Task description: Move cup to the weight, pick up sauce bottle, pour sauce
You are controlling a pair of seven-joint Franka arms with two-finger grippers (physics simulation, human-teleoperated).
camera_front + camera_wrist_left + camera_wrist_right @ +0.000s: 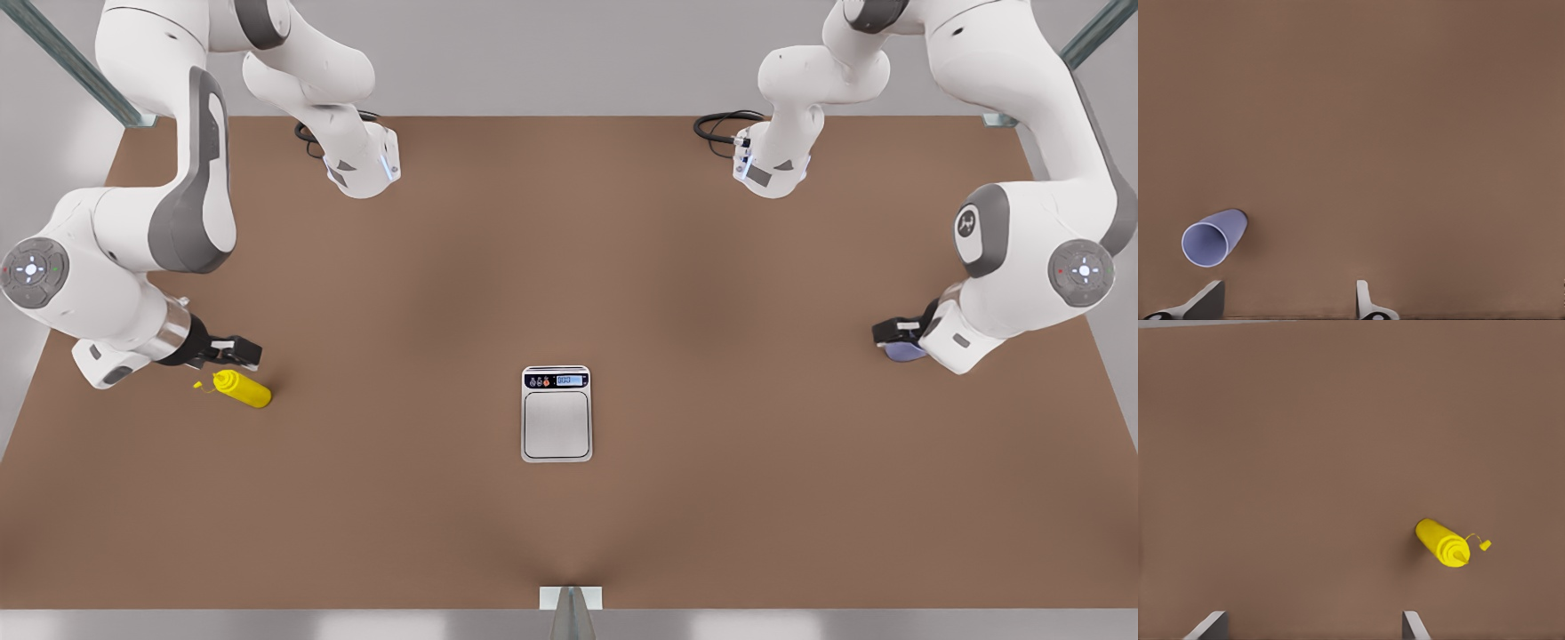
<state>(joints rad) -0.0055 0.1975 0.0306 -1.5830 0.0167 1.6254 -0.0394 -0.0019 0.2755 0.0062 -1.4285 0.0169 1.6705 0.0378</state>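
A: Front view first. Where is the flat rectangular silver-grey kitchen scale (556, 414)?

B: It lies in the middle of the brown desk (569, 267), display strip lit, plate bare. Take it as the landmark.

A: And the small bright yellow plastic squeeze bottle (241, 388)?

B: Standing upright, well away from the scale toward the front view's left, its nozzle pointing up. The right claw (238, 352) hangs just beside it, not touching.

A: Is that claw open?

B: In the right wrist view its two fingertips (1208, 626) stand wide apart, with the yellow bottle (1443, 543) standing off to one side of them, not between them.

A: The small pale lavender-blue round cup (905, 352)?

B: Well away from the scale on the opposite side, largely hidden under the left claw (896, 335). In the left wrist view the cup (1213, 237) stands upright, and the fingertips (1363, 300) are spread wide, holding nothing.
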